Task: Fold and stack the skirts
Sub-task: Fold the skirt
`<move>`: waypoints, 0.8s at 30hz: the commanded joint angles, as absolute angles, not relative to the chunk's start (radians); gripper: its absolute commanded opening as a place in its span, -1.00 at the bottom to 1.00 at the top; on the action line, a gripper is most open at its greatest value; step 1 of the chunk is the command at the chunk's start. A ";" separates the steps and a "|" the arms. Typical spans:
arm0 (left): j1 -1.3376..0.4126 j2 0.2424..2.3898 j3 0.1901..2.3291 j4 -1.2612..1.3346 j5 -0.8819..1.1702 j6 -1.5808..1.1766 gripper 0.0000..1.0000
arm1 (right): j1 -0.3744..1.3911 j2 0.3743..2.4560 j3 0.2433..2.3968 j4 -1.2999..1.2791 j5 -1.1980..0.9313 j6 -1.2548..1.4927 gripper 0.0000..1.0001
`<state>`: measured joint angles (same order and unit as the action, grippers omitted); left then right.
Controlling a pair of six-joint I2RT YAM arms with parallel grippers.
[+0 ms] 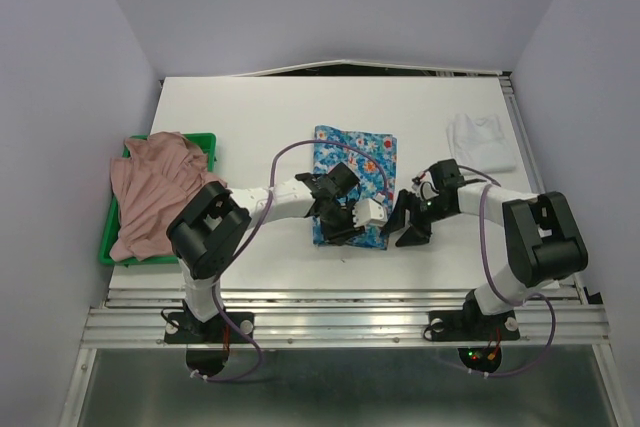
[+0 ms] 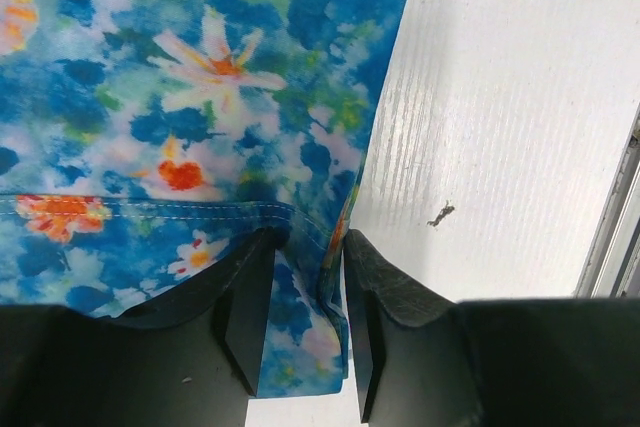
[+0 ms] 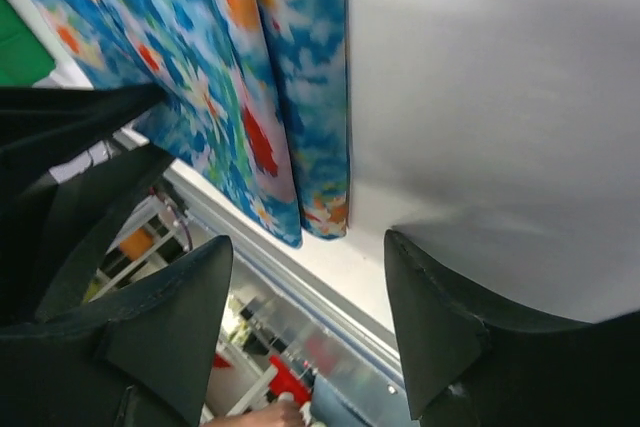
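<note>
The blue floral skirt (image 1: pixel 357 159) lies folded at the table's middle; it also shows in the left wrist view (image 2: pixel 200 97) and the right wrist view (image 3: pixel 250 67). My left gripper (image 1: pixel 338 227) (image 2: pixel 308 247) is at its near right corner, part open, with a fold of the cloth between the fingers. My right gripper (image 1: pixel 405 227) (image 3: pixel 308 242) is open and empty, just right of that corner, not touching the cloth. The dusty-pink skirt (image 1: pixel 150 192) lies bunched on the green tray (image 1: pixel 207 140) at the left. The white skirt (image 1: pixel 480 139) lies crumpled at the back right.
The table's near edge with metal rails (image 1: pixel 340 312) runs just below both grippers. Walls enclose the left, back and right sides. Bare white table (image 1: pixel 250 117) lies between the tray and the blue skirt.
</note>
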<state>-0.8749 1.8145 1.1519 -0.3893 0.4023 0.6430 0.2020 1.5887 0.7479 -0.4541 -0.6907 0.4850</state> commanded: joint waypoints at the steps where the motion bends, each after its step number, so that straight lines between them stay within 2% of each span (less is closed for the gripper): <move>1: -0.867 1.753 1.170 -0.377 0.439 0.617 -0.10 | 0.204 1.566 0.678 -0.379 -0.693 0.522 0.34; 6: -0.867 1.753 1.157 -0.356 0.448 0.611 -0.11 | 0.235 1.623 0.687 -0.316 -0.655 0.489 0.23; 8: -0.867 1.746 1.146 -0.345 0.445 0.604 -0.10 | 0.245 1.646 0.704 -0.307 -0.652 0.473 0.06; 9: -0.867 1.738 1.137 -0.342 0.442 0.607 -0.09 | 0.245 1.660 0.712 -0.310 -0.649 0.469 -0.13; 11: -0.865 1.715 1.126 -0.331 0.433 0.606 -0.07 | 0.245 1.663 0.730 -0.317 -0.655 0.463 -0.31; 12: -0.865 1.707 1.112 -0.325 0.430 0.606 -0.07 | 0.245 1.663 0.738 -0.322 -0.660 0.459 -0.52; 14: -0.865 1.680 1.098 -0.308 0.416 0.604 -0.05 | 0.245 1.655 0.752 -0.327 -0.690 0.459 -0.71; 15: -0.865 1.658 1.083 -0.296 0.410 0.595 -0.04 | 0.245 1.641 0.765 -0.328 -0.701 0.459 -0.87; 17: -0.865 1.631 1.066 -0.288 0.400 0.592 0.00 | 0.245 1.618 0.776 -0.330 -0.733 0.466 -0.99; 18: -0.867 1.614 1.043 -0.284 0.387 0.589 0.32 | 0.245 1.605 0.784 -0.328 -0.744 0.485 -0.99; 21: -0.867 1.493 0.976 -0.221 0.342 0.586 0.40 | 0.245 1.554 0.804 -0.319 -0.799 0.546 -0.99; 23: -0.870 1.442 0.937 -0.181 0.318 0.575 0.97 | 0.245 1.534 0.813 -0.304 -0.839 0.589 -0.99; 24: -0.885 1.421 0.905 -0.166 0.286 0.572 0.97 | 0.245 1.519 0.815 -0.284 -0.853 0.632 -0.99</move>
<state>-0.8684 1.5246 0.9695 -0.2604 0.3542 0.5892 0.2375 1.5959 0.7601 -0.3588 -0.7616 0.5251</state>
